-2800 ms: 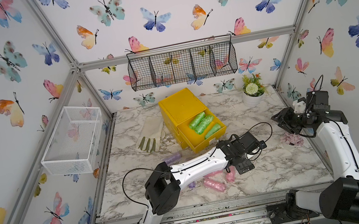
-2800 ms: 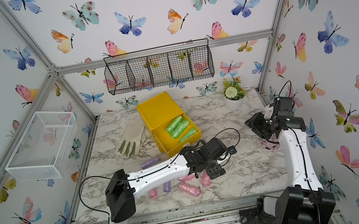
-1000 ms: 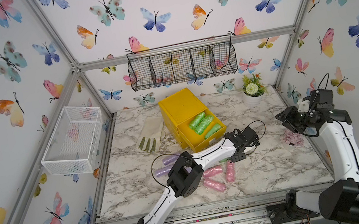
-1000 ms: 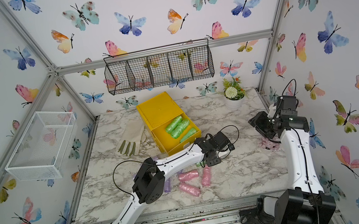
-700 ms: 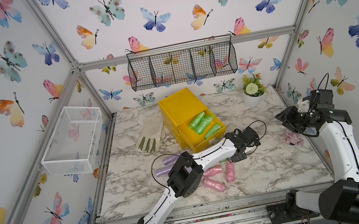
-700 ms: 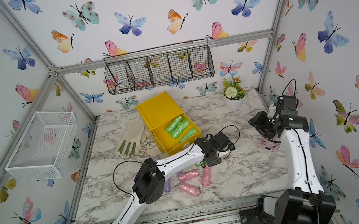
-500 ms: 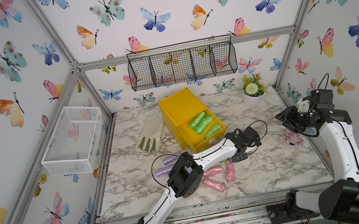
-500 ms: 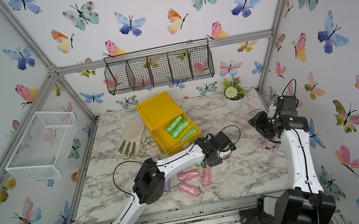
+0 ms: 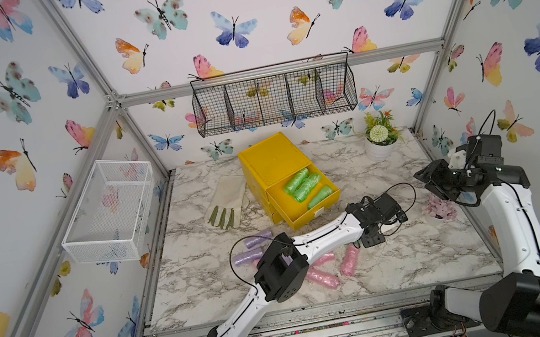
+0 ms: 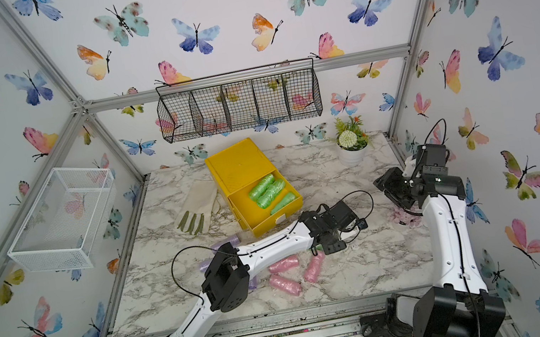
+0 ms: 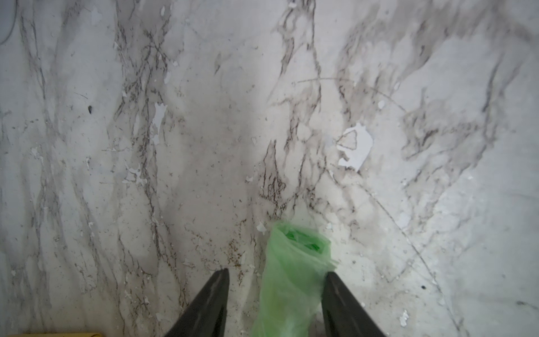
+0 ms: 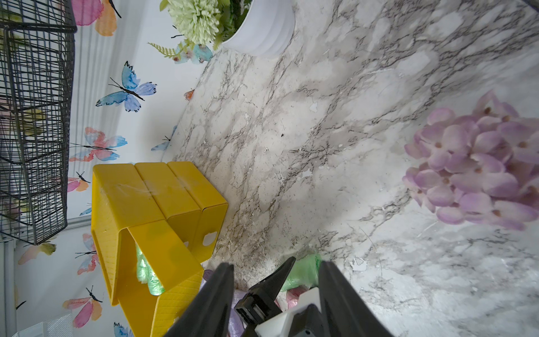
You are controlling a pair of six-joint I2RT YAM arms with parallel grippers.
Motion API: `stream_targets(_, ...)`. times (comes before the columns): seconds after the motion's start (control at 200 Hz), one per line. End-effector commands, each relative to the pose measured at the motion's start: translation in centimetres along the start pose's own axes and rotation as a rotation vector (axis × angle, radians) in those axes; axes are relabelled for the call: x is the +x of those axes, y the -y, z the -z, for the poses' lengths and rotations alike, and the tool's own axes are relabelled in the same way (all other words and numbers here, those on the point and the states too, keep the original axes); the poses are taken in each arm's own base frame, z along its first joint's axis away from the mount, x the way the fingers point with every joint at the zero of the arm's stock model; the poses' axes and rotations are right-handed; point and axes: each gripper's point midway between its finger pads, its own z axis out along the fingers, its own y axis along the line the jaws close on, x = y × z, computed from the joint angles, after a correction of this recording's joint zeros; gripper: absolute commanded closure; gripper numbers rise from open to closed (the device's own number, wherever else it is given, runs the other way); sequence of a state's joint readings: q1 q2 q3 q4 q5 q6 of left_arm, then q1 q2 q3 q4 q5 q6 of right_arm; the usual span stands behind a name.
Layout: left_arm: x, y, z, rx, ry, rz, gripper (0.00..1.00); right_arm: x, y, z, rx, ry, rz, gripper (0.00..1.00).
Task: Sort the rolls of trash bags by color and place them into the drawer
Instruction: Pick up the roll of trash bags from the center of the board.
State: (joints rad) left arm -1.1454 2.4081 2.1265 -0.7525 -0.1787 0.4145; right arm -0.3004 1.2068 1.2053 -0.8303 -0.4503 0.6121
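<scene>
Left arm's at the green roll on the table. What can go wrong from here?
1. The green roll sits off-centre in the open left gripper, against one finger; closing may pinch only loose film or nudge it away.
2. Pink rolls lie close by; a low sweep toward the drawer might scatter them.

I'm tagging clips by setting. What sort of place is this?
Most likely a robot test booth dressed like a home, not a real room: a metal frame holds butterfly wallpaper, and a left arm and a right arm are bolted to a rail before a marble-look table.
</scene>
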Motion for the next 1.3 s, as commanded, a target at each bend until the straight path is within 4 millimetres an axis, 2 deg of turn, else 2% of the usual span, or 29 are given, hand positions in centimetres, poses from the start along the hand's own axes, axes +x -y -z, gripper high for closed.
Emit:
stream_targets(0.0, 0.5, -1.4, 1.1, -0.032, -0.001, 0.024, 0.42, 0.0, -0.5, 0.6, -0.021, 0.008, 0.003, 0.48)
stream_targets(0.145, 2.0, -2.4, 0.8, -0.041, -0.042, 0.038, 0.42, 0.0, -0.5, 0.6, -0.021, 0.008, 0.002, 0.48)
stream_targets(0.355, 3.0, -1.7, -0.1, 0.011, -0.078, 0.040, 0.44, 0.1, -0.4, 0.4, -0.022, 0.007, 0.002, 0.48)
stream_targets(0.651, 3.4, -0.8, -0.5, 0.048, -0.092, 0.042, 0.65, 0.2, -0.3, 0.3, -0.020, 0.005, -0.001, 0.48)
stream_targets(0.851, 2.8, -1.3, 0.0, 0.036, -0.074, 0.051, 0.82, 0.2, -0.3, 0.4, -0.022, 0.009, -0.003, 0.48)
stream_targets(0.971, 1.7, -1.9, 1.1, 0.021, -0.039, 0.062, 0.87, 0.1, -0.4, 0.6, -0.024, 0.012, -0.004, 0.48)
stream_targets(1.091, 0.1, -2.9, 3.4, 0.003, 0.030, 0.081, 0.89, 0.0, -0.8, 0.6, -0.046, 0.018, -0.014, 0.48)
stream_targets(1.296, -3.4, -5.1, 10.4, -0.033, 0.197, 0.131, 0.91, -0.4, -2.0, 1.3, -0.088, 0.037, -0.017, 0.48)
